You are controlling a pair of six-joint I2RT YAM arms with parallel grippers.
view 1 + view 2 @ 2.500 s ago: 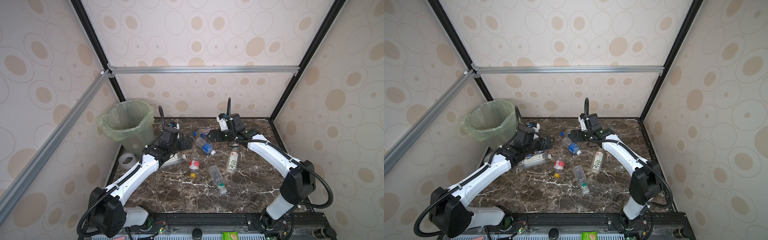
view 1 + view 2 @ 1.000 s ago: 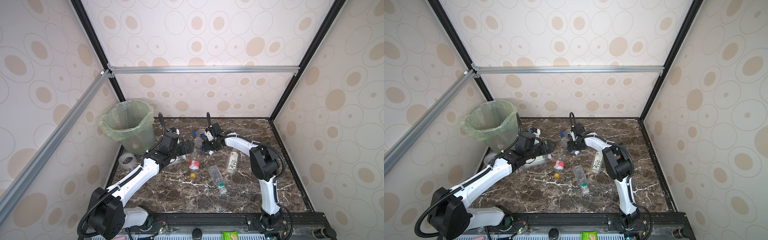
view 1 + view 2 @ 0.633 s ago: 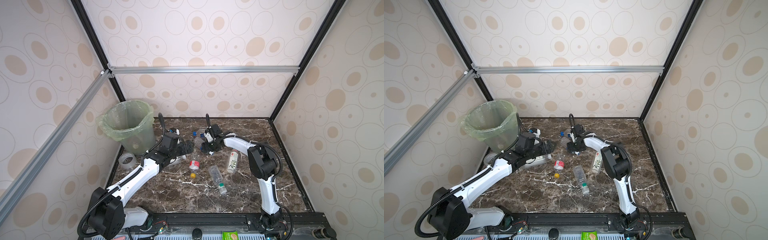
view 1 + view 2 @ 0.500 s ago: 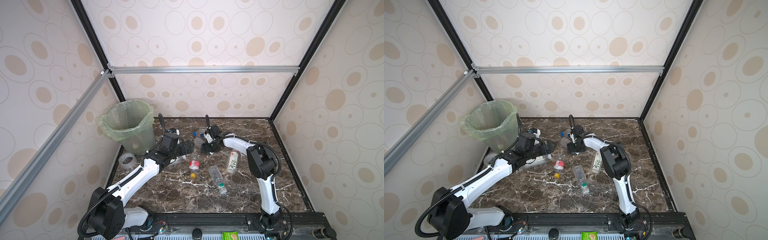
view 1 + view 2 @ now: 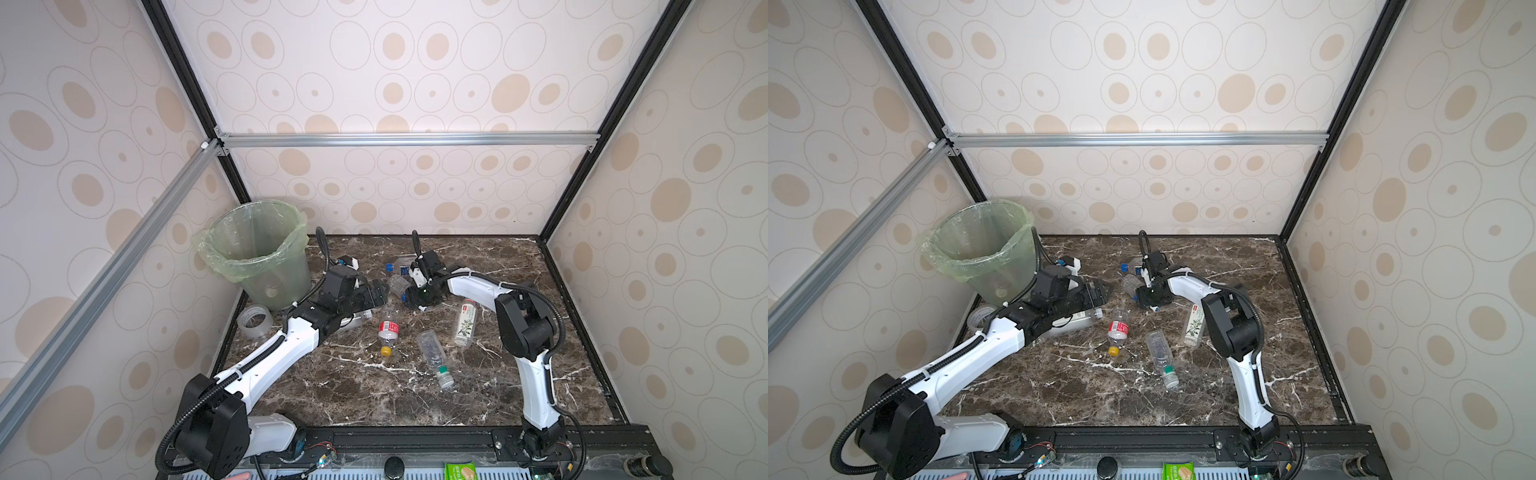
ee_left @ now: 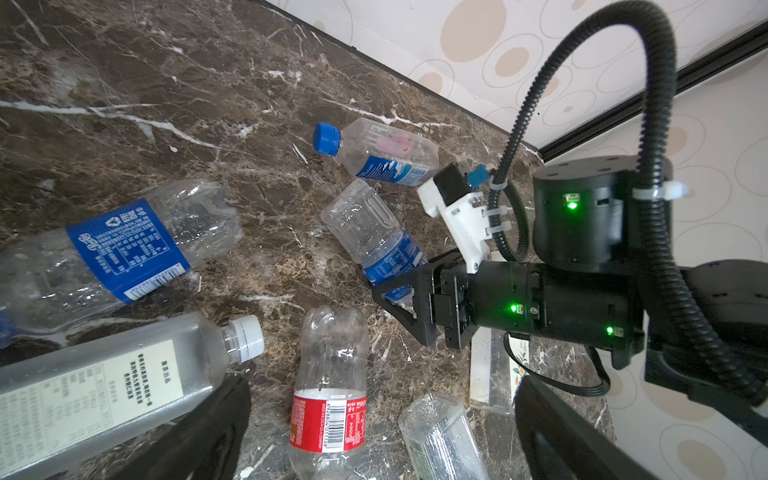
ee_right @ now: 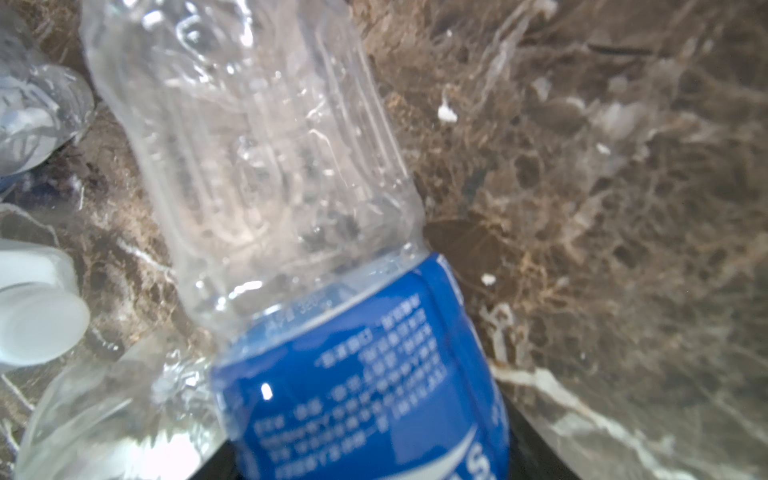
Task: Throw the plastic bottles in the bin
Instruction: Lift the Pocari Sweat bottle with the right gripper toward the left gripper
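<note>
The bin (image 5: 259,249) (image 5: 984,245), lined with a green bag, stands at the back left. Several plastic bottles lie on the marble. My right gripper (image 5: 415,297) (image 5: 1150,299) is closing on a clear bottle with a blue label (image 6: 374,232) (image 7: 361,374), which still rests on the table. My left gripper (image 5: 370,293) (image 6: 382,440) hangs open. A red-labelled bottle (image 6: 328,399) (image 5: 388,328) lies on the table below its fingers (image 6: 199,436), untouched. A big white-labelled bottle (image 6: 104,386) lies beside it.
A blue-capped bottle (image 5: 399,266) lies near the back wall. A green-capped bottle (image 5: 434,357) and a flower-labelled one (image 5: 465,322) lie mid-table. A crushed blue-labelled bottle (image 6: 120,249) lies near the left gripper. A tape roll (image 5: 254,320) sits beside the bin.
My right gripper has come down and left onto the blue-labelled bottle, and its jaws have narrowed around it. The left arm has barely moved.
</note>
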